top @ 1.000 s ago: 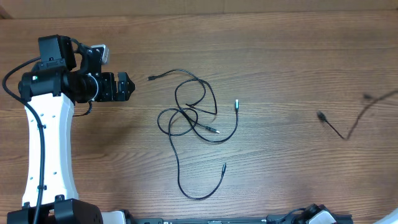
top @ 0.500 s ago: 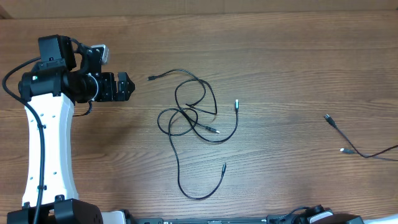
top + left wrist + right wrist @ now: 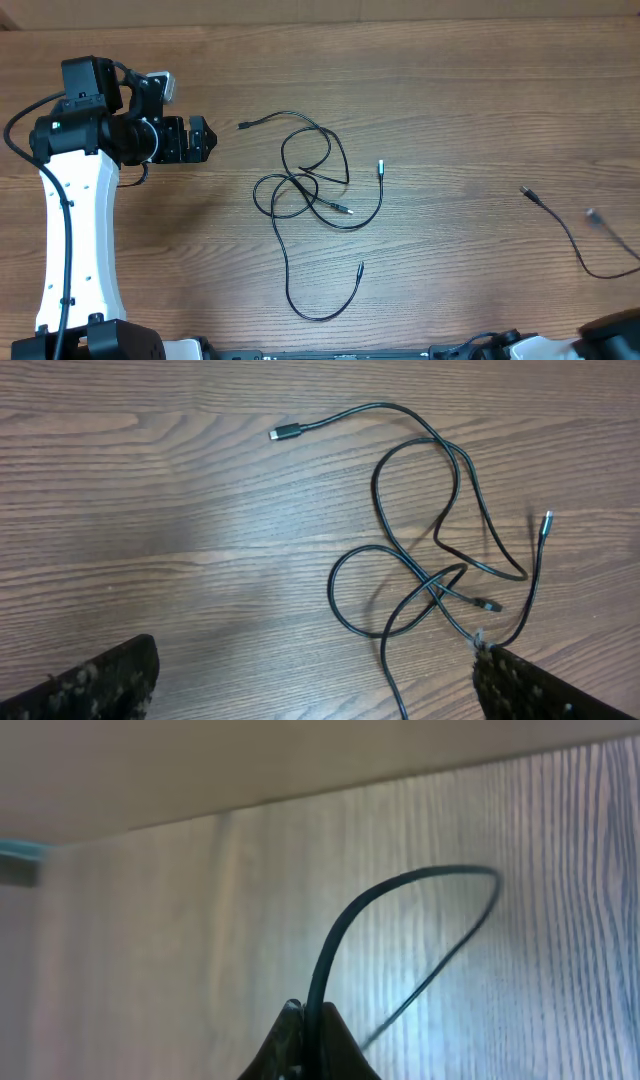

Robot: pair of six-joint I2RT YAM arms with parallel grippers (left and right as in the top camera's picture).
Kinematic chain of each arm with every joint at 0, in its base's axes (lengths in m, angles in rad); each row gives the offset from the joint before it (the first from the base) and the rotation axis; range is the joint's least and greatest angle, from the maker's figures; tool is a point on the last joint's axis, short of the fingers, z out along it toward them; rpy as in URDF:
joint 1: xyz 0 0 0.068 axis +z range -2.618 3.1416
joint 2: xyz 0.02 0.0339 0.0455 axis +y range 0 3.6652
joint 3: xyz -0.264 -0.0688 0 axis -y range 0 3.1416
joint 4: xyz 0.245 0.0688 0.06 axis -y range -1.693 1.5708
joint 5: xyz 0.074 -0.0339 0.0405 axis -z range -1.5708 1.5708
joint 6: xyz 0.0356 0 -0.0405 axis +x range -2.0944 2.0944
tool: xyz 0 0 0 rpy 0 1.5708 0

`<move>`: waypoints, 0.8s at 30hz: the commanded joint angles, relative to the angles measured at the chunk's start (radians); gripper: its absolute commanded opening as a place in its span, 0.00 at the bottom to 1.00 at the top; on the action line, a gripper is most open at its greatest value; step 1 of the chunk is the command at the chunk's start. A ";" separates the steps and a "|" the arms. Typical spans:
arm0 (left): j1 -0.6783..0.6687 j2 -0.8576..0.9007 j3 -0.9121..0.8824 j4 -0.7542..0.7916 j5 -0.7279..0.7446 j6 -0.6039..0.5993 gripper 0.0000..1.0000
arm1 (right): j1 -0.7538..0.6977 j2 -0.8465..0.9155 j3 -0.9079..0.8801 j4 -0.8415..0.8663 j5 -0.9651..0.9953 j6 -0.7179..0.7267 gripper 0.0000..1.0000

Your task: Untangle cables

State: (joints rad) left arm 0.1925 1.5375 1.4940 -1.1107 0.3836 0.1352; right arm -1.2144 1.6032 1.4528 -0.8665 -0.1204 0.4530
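Tabletop (image 3: 450,90) of brown wood grain carries everything. The black two-fingered left hand (image 3: 207,140) hovers at the far left, fingers spread fully wide, holding nothing. Right of it, mid-tabletop, lies the tangle of thin black cables (image 3: 300,185). Its crossed loops have a long axis running far to near, with one plug pointing left and a tail curling near. Well apart at the right, a single thin black cord (image 3: 560,225) slants from its plug, which points far-left, toward the near right edge. The right hand (image 3: 305,1020) is pinched tight on it. The step in hand looks like drawing one cord clear. The next move likely calls for laying it down, then lifting a loose plug end without tightening the crossings.
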 commanded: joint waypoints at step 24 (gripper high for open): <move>0.003 0.000 0.016 0.000 -0.002 0.022 1.00 | -0.037 0.138 0.020 -0.093 -0.418 -0.041 1.00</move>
State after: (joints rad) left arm 0.1925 1.5375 1.4940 -1.1107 0.3836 0.1352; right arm -1.2568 1.7477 1.4528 -0.9375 -0.4351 0.4706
